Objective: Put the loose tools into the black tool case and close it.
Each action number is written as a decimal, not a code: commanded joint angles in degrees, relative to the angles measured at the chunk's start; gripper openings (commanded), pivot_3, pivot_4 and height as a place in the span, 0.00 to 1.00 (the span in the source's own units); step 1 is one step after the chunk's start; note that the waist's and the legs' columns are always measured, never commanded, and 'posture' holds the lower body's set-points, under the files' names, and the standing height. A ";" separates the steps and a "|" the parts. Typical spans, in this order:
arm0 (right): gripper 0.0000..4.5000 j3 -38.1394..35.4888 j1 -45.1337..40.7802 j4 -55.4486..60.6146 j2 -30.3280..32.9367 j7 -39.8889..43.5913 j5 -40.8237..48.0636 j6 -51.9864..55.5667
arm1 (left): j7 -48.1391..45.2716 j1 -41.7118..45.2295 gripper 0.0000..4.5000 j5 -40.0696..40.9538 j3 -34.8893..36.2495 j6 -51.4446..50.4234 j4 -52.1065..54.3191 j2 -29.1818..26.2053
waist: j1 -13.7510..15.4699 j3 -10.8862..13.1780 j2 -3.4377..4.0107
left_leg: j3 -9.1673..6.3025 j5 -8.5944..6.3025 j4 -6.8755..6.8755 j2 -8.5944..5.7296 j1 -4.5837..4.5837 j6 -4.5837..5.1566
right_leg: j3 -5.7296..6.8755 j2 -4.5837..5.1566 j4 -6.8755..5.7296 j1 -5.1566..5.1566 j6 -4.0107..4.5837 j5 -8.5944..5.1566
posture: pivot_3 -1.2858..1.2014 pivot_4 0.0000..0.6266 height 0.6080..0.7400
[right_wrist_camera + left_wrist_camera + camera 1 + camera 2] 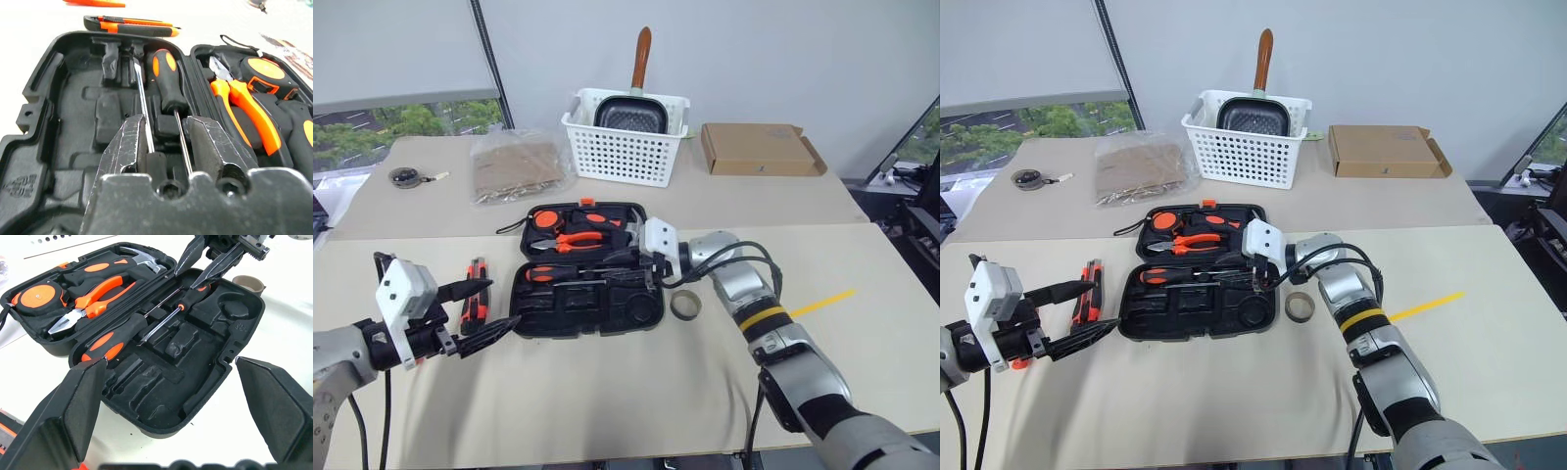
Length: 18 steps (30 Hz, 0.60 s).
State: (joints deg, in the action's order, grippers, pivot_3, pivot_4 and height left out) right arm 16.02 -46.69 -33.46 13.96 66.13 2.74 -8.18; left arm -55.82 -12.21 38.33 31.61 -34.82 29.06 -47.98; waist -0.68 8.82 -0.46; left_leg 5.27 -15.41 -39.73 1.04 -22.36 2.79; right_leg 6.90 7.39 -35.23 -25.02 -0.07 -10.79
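Black case lies open on the table, two screwdrivers in its near half. The right pincer hangs partly open over their shafts, gripping nothing visibly. The left pincer gapes wide and empty beside the knife; the tape roll sits right of the case.

Second screwdriver handle hidden behind right gripper; grip unclear. Knife cut off at edge.

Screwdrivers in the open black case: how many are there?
2 screwdrivers, side by side in the case's near half, pointing opposite ways: one with its handle at the left, the other's handle at the right gripper, which may hide more.
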 commanded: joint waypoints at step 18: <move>0.00 1.62 -0.20 -6.45 -0.56 -3.91 -3.94 -2.97 | -0.47 0.34 1.00 -0.48 -0.63 2.78 -0.28 -0.75 | -0.10 0.00 0.00 | 0.01 0.01 0.00 0.02 0.04 -0.02 | -0.02 -0.01 -0.05 0.00 -0.04 -0.03 | 0.52 0.24 0.70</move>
State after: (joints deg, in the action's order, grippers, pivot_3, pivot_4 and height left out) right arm 17.12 -46.29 -39.38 12.94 62.28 0.10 -11.15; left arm -56.26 -12.08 38.24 30.39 -33.35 28.36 -47.98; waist -0.78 8.82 -0.46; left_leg 5.28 -15.39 -39.73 1.06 -22.31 2.76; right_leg 6.88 7.38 -35.29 -25.02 -0.11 -10.83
